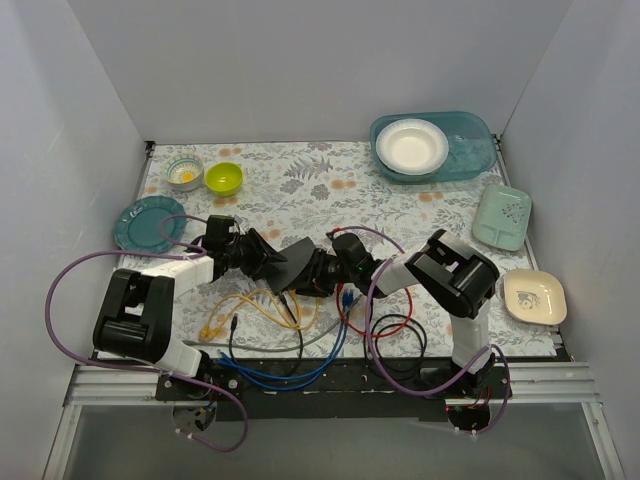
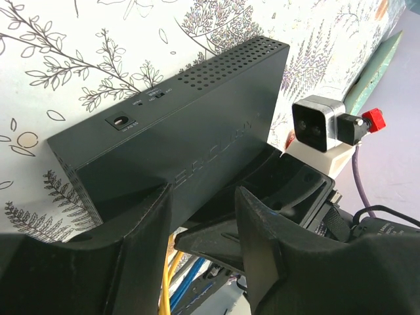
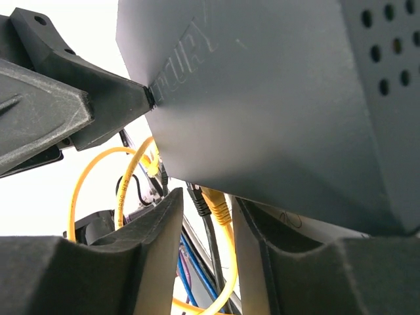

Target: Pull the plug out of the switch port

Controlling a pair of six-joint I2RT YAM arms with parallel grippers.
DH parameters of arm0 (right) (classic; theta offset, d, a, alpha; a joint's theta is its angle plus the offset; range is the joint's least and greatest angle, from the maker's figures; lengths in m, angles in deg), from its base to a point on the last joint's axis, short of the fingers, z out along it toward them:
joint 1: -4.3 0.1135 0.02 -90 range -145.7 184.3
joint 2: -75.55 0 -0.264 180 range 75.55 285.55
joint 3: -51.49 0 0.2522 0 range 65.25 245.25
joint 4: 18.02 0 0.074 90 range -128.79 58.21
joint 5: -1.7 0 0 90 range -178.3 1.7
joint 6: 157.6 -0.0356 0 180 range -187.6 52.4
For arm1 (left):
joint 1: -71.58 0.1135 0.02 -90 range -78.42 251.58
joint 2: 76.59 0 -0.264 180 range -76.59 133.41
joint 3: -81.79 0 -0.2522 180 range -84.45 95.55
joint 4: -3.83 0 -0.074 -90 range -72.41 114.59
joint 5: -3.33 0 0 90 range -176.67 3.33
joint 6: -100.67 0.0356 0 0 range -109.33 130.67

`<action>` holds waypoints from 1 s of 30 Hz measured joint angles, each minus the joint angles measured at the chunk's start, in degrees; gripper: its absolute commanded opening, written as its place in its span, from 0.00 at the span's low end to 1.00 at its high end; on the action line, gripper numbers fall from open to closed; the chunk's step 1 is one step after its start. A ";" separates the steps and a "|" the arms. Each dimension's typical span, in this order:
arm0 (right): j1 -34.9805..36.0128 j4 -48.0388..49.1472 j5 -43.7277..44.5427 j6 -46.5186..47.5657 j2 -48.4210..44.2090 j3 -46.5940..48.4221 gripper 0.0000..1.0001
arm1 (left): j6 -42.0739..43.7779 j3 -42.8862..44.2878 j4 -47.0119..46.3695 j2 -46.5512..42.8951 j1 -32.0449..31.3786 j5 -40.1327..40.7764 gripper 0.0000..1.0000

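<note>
The switch, a flat black box, is held tilted above the table between my two grippers. My left gripper is part open against its broad face. In the left wrist view the switch passes behind my left finger. My right gripper is open under the switch's socket edge. In the right wrist view its fingers stand either side of a black plug and a yellow plug, both plugged into the switch, with gaps showing on both sides.
Yellow, blue, red and black cables lie tangled at the near edge. A teal plate, two small bowls, a teal tray holding a white bowl, a green dish and a cream dish ring the mat.
</note>
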 measured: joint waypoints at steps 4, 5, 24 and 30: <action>0.00 -0.76 0.20 -0.04 0.63 1.05 0.39 | 0.00 -0.15 -0.09 0.00 0.00 -0.22 0.43; -0.02 -0.83 0.20 -0.02 0.96 1.49 0.39 | 0.00 -0.17 -0.11 0.00 0.07 -0.22 0.43; 0.09 -3.10 -0.50 2.03 2.91 4.87 0.01 | -0.72 -2.71 -1.75 -1.64 0.31 -2.43 0.44; 0.11 -2.84 -0.55 3.52 2.91 4.87 0.01 | -2.16 -6.75 -2.01 -5.42 0.24 -5.16 0.44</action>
